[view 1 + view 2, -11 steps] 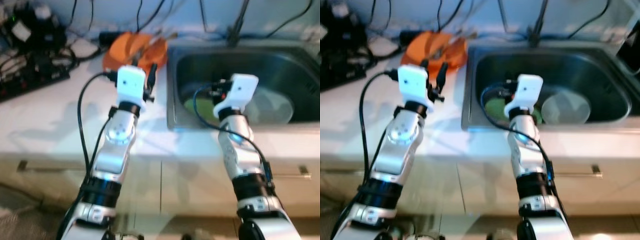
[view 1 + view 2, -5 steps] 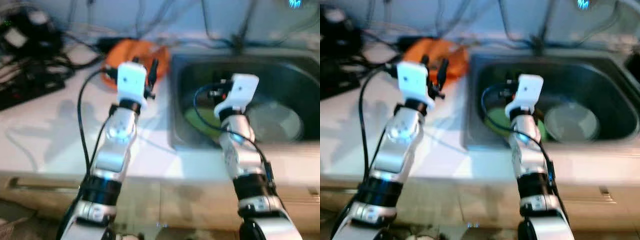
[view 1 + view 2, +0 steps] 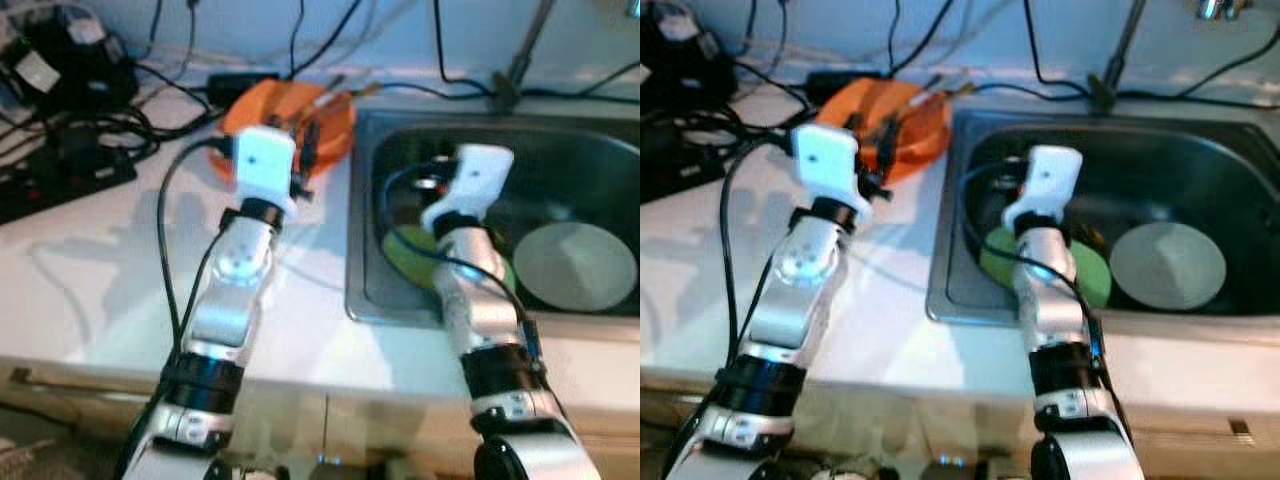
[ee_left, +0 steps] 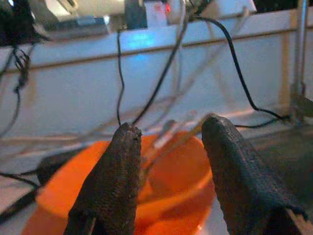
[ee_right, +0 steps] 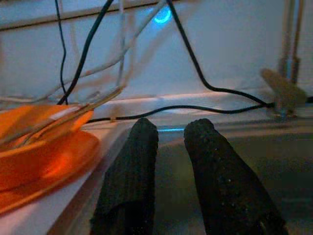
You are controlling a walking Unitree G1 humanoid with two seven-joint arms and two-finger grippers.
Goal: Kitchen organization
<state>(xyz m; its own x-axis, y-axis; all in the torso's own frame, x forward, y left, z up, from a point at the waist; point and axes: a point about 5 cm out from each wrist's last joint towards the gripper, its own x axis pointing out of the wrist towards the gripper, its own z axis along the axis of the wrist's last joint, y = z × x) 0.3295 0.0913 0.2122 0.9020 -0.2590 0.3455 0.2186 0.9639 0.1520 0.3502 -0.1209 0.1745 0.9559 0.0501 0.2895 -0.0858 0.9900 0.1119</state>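
Both arms raised at the counter; left gripper lined up on the orange bowl, nothing held.

The left gripper [image 4: 168, 161] has its fingers spread with nothing between them, and hovers over the white counter [image 3: 90, 290] just short of the orange bowl [image 3: 290, 110], which sits on an orange plate beside the sink [image 3: 970, 300], with what look like chopsticks resting in it. The right gripper [image 5: 168, 161] is over the sink's left part, its fingers nearly together and gripping nothing; a green plate [image 3: 1095, 275] and a grey plate [image 3: 1168, 265] lie on the sink floor below it. Judged step: reaching for the bowl. To do it well, advance the left gripper level, straddle the near rim, close firmly, and keep clear of the cables [image 3: 150, 85] behind.
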